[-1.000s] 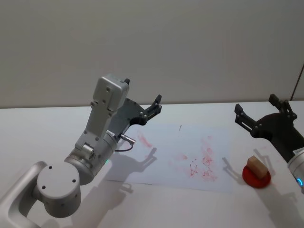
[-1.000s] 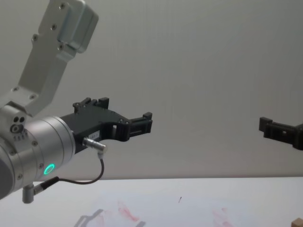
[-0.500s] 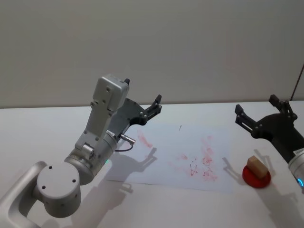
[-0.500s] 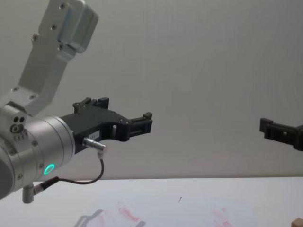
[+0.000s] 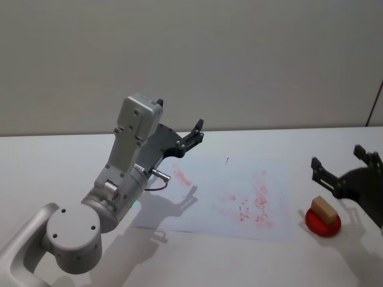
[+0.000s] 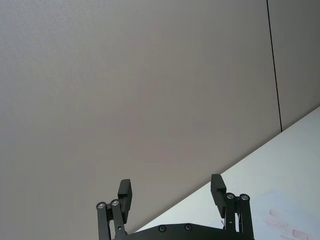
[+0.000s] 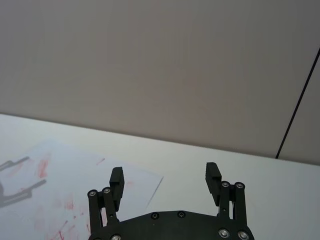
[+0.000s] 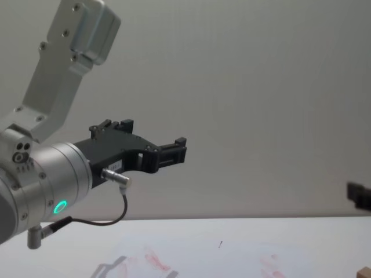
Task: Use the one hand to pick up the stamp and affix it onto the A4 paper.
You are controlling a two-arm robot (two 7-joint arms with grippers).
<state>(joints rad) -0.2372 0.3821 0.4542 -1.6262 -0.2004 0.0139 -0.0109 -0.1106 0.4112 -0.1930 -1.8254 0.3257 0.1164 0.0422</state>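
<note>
A white tabletop (image 5: pixel 54 158) stretches across the whole scene, smooth and matte. Toward its right side lies a small round red pad (image 5: pixel 327 229), flat and low. Behind the tabletop rises a plain grey wall (image 5: pixel 251 60), meeting it in a straight line. A thin dark line (image 5: pixel 375 106) runs down the wall near the right edge, leaning slightly in the head view.

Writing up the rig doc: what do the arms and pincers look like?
Left pincer and right pincer: black, two-finger, parallel linkage bars with silver pivot screws. Left arm: silver-grey, boxy upper link, green ring light, thin dark cable from a metal plug.
</note>
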